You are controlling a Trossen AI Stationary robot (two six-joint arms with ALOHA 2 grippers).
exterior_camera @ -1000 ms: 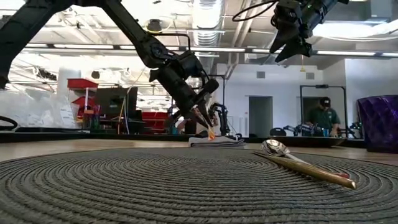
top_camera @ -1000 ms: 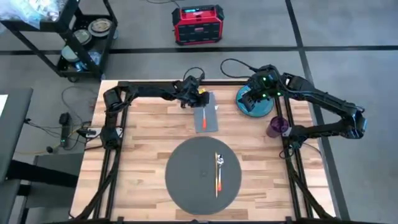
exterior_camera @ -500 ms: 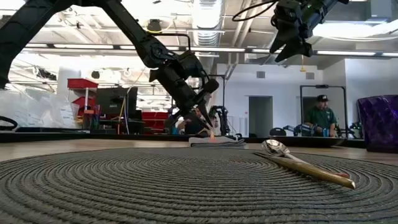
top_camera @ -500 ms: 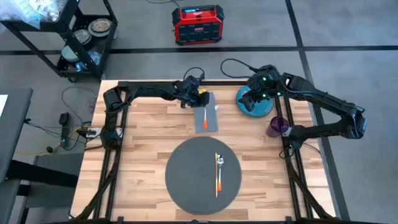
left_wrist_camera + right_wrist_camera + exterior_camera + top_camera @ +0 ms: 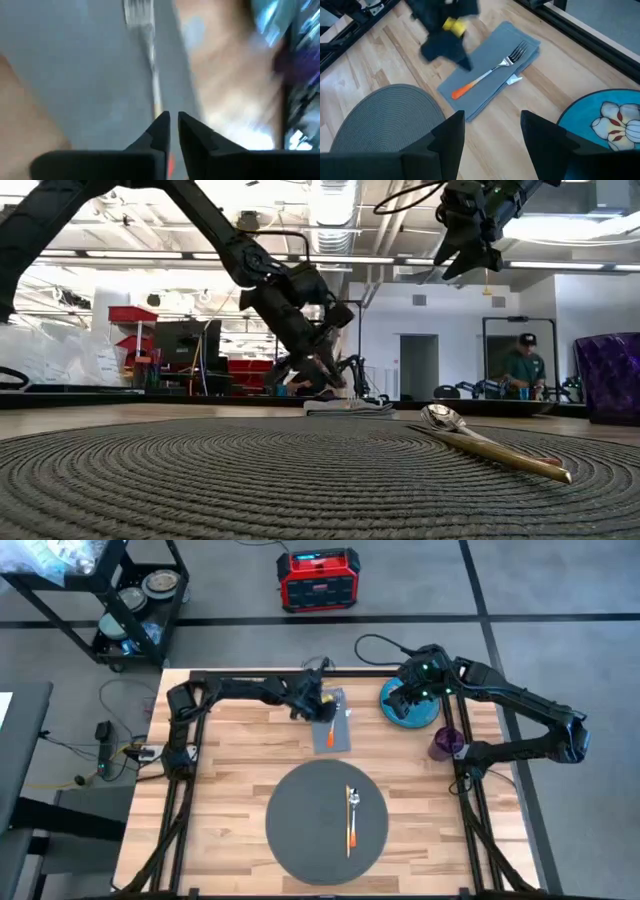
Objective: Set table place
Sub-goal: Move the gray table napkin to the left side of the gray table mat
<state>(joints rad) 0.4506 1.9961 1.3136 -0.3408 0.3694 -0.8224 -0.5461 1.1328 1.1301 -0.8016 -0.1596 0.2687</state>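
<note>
A round dark grey placemat (image 5: 327, 821) lies near the table's front edge, and a spoon (image 5: 352, 818) with an orange handle lies flat on its right half. Beyond it, a fork (image 5: 490, 74) with an orange handle lies on a folded grey napkin (image 5: 335, 728). My left gripper (image 5: 173, 125) hangs just over the fork's handle, its fingers a narrow gap apart. My right gripper (image 5: 492, 132) is open in the air above a teal flowered plate (image 5: 408, 705) at the far right. My left gripper slants down from the table's far left to above the fork's handle (image 5: 156, 102), where the metal meets the orange. Its fingertips are in the air above the fork. The fork lies flat on the napkin.
A purple cup (image 5: 445, 743) stands right of the napkin, near the right arm's base. Black frame rails (image 5: 470, 810) run along the table's sides. A person (image 5: 525, 365) stands in the room beyond the table.
My left gripper has moved toward the table's near edge, over the napkin. The napkin has stayed where it was; the fork, its orange end raised before, now lies flat on it.
</note>
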